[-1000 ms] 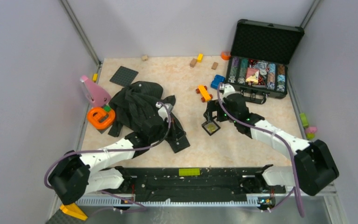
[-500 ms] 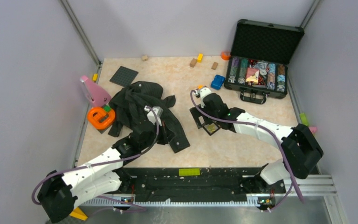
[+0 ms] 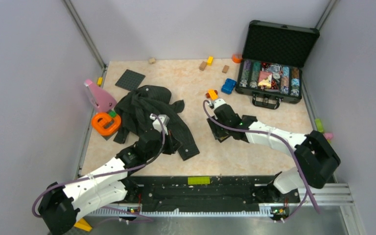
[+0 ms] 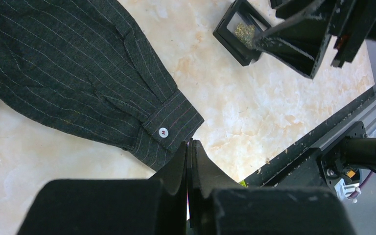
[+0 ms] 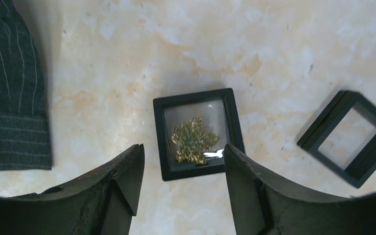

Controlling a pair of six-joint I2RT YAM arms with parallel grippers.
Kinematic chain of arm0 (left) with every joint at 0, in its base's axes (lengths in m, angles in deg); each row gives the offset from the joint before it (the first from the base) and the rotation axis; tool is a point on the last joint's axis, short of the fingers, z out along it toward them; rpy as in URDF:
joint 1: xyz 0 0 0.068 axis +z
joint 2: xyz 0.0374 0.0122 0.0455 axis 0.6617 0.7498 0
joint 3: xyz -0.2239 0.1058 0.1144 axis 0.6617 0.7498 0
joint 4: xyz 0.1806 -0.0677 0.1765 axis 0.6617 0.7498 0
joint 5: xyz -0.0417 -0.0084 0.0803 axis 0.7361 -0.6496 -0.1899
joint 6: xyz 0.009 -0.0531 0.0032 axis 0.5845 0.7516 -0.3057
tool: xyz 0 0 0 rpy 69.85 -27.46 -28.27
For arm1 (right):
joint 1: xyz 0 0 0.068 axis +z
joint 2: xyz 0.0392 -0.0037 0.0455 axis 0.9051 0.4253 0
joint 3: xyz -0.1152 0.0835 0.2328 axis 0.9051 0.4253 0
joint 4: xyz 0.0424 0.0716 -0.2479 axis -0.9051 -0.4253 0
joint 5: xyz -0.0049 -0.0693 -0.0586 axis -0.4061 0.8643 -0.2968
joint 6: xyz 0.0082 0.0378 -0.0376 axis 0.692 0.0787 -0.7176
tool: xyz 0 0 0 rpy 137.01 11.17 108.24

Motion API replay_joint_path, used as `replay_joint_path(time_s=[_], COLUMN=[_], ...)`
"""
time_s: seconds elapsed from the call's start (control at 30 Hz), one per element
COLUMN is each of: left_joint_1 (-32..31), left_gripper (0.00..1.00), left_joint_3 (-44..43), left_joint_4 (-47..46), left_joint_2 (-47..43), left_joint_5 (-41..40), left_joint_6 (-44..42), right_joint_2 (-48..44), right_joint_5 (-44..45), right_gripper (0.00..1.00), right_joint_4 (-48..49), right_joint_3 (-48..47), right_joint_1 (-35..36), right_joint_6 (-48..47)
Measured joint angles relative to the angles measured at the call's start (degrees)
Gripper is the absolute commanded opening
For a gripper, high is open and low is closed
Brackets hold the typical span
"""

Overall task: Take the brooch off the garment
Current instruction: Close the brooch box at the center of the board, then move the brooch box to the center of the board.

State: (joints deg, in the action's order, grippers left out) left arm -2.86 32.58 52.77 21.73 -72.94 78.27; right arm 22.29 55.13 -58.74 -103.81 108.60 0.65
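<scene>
Right gripper dropped over boxed brooch — jaws astride box.

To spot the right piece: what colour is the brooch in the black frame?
Shiny gold; the brooch shows best in the right wrist view.

Bright, even overhead light; soft, short shadows. Small glare spot on box window. Wrist cams: near fingers slightly soft, table sharp.
</scene>
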Motion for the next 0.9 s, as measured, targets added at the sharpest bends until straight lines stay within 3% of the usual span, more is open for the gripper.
replay_joint_path(time_s=[0.13,0.37,0.6,0.9], left_joint_1=[0.0,0.0,0.0,0.0], left_gripper=[0.00,0.00,0.00,0.07], left_joint_3=[0.0,0.0,0.0,0.3], left_joint_4=[-0.1,-0.1,0.0,1.7], left_joint_2=[1.0,2.3,2.1,-2.8], left_joint_5=[0.3,2.3,2.7,-3.0], left_joint_6=[0.0,0.0,0.2,0.4], right_joint_2=[-3.6,-5.9,-8.8,-1.4], right_joint_5=[-0.9,-2.1,-3.3,-2.7], right_gripper=[0.60,0.60,0.39,0.31], right_joint_4=[-0.2,-0.7,-0.5,2.1], right_joint_3=[4.6,4.8,6.1,10.1], right_joint_1=[0.0,0.1,5.2,8.7], right_joint_6=[2.5,4.3,9.4,15.6])
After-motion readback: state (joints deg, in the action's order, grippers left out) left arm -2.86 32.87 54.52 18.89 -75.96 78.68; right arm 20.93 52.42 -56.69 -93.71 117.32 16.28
